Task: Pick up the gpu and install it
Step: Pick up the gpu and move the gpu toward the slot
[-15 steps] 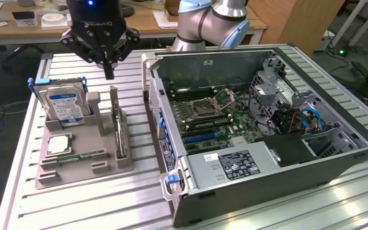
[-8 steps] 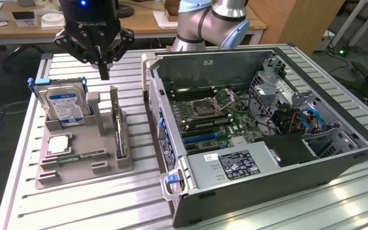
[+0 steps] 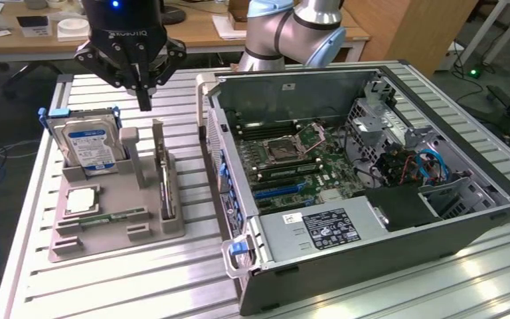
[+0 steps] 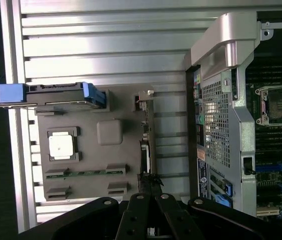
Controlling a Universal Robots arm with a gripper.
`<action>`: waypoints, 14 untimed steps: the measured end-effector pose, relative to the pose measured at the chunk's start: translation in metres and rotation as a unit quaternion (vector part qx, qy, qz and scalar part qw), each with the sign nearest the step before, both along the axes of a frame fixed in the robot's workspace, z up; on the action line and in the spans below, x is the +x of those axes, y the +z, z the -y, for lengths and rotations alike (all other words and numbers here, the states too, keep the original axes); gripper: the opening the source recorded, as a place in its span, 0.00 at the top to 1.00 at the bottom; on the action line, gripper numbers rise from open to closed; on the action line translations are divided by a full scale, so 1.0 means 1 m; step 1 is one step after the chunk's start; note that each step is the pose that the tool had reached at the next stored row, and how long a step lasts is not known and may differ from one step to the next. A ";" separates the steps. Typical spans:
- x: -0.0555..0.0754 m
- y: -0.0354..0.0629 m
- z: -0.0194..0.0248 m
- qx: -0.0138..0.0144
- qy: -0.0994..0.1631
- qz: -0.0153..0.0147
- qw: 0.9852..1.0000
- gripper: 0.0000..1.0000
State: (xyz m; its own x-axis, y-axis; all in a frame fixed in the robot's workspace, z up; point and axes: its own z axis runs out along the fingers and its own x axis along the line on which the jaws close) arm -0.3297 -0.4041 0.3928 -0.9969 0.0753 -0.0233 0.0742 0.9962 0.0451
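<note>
Table [image 3: 104, 279]: I see a slatted metal top under the tool, carrying everything; office desks and a wooden panel stand in the room behind.
Case [image 3: 370, 199]: I have it lying open beside the tool, toward the exterior view's right, board and slots facing up.
Arm [image 3: 291, 30]: it rises behind the case, beyond the tool.
Gripper [image 3: 144, 100]: I hold it above the far end of the tray, tips pressed together, carrying nothing.
Tray [image 3: 113, 229]: I see a grey fixture directly below the tool, just beside the case.
Drive [image 3: 87, 143]: it stands upright in the tray, to the side of the tool away from the case.
Gpu [image 3: 165, 179]: I see it on edge in the tray's slot on the case side, below and slightly ahead of the tips, untouched.
Chip [image 4: 62, 146]: it lies flat in its pocket, well off my line.
Stick [image 4: 83, 173]: it stands on edge near the tray's front.
Advice: I judge I must spread the tips before descending, centre them across the card's thin top edge, and come straight down, keeping clear of the post beside it.
</note>
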 end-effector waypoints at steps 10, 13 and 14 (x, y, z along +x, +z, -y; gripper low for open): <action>0.000 0.0000 0.0000 0.000 0.000 0.000 1.000 0.71; 0.000 0.0000 0.0000 0.000 0.000 0.000 1.000 0.59; 0.000 0.0000 0.0000 0.000 0.000 0.000 1.000 0.59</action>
